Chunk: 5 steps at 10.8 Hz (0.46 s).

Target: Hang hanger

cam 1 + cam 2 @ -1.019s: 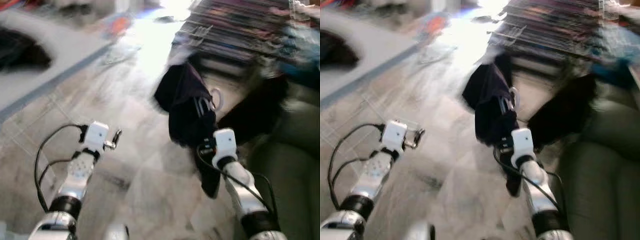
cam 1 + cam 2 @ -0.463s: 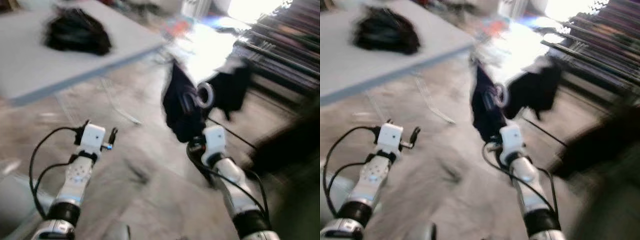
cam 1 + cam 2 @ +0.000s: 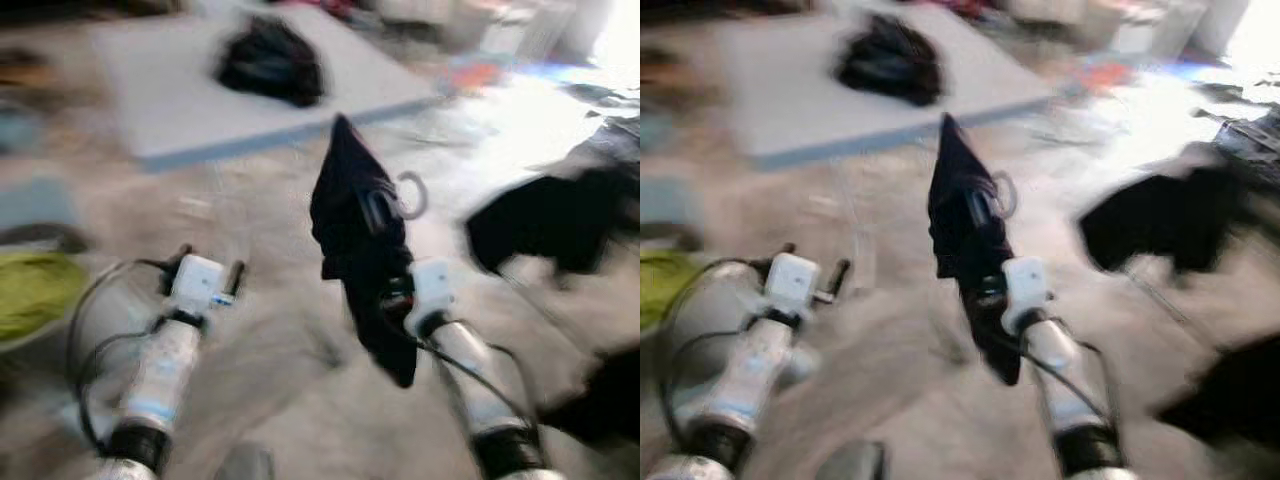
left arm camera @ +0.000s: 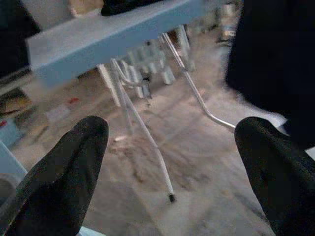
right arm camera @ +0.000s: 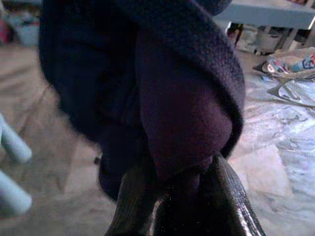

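A dark purple garment (image 3: 360, 240) on a hanger is held up in front of me by my right gripper (image 3: 385, 215), shut on the hanger with the cloth bunched around its fingers (image 5: 231, 191). The hanger's grey metal hook (image 3: 412, 194) sticks out to the right of the cloth. In the right wrist view the dark fleece (image 5: 162, 98) hangs right over the fingers. My left gripper (image 3: 210, 270) is low on the left, open and holding nothing; its two black fingertips (image 4: 64, 172) stand wide apart above the floor.
A grey folding table (image 3: 180, 90) stands ahead on the left with a black garment (image 3: 270, 65) lying on it; its metal legs (image 4: 147, 132) show in the left wrist view. More dark clothes (image 3: 550, 225) lie on the right. A yellow-green item (image 3: 30, 295) sits at far left.
The whole view has swung, so the camera turned: the table now sits further right and the clothes rack has left the picture. The right gripper still holds the garment.
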Motion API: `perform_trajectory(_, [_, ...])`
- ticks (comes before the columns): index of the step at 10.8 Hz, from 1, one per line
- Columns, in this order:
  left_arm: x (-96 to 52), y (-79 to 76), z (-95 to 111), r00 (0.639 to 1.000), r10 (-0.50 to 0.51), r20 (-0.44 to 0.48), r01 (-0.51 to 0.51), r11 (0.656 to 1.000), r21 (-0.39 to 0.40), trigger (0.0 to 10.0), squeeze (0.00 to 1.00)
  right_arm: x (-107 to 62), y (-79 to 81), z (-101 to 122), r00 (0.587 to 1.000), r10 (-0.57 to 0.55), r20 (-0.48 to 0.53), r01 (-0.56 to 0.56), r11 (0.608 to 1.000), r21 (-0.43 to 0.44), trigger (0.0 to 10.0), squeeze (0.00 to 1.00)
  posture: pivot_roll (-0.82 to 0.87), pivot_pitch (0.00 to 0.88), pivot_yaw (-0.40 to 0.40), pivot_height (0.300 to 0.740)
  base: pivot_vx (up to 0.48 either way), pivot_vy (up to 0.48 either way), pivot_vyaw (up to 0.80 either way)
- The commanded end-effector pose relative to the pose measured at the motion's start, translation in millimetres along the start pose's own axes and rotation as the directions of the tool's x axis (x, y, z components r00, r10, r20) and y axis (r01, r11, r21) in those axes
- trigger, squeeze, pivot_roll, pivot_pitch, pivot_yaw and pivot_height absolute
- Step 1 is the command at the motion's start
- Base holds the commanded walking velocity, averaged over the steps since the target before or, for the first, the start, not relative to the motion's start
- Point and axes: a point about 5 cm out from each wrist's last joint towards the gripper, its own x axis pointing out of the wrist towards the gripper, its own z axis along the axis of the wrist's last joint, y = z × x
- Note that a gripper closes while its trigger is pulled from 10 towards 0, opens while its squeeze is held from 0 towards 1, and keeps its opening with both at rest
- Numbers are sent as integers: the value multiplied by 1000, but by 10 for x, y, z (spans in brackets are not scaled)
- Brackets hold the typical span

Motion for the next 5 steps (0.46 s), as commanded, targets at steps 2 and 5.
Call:
perform_trajectory(2, [-184,41,13,1000,-15,13,15,1000,19,10000,0,-107,-135,62,997,-63,40,63,998,7,10000,0,-1,23,-43,740,0,0,400])
perform_trajectory(5, [-240,-144,118,993,-106,49,97,985,145,10000,0,-177,-144,29,1000,25,1,-25,1000,-13,10000,0,-7,56,-61,740,0,0,0])
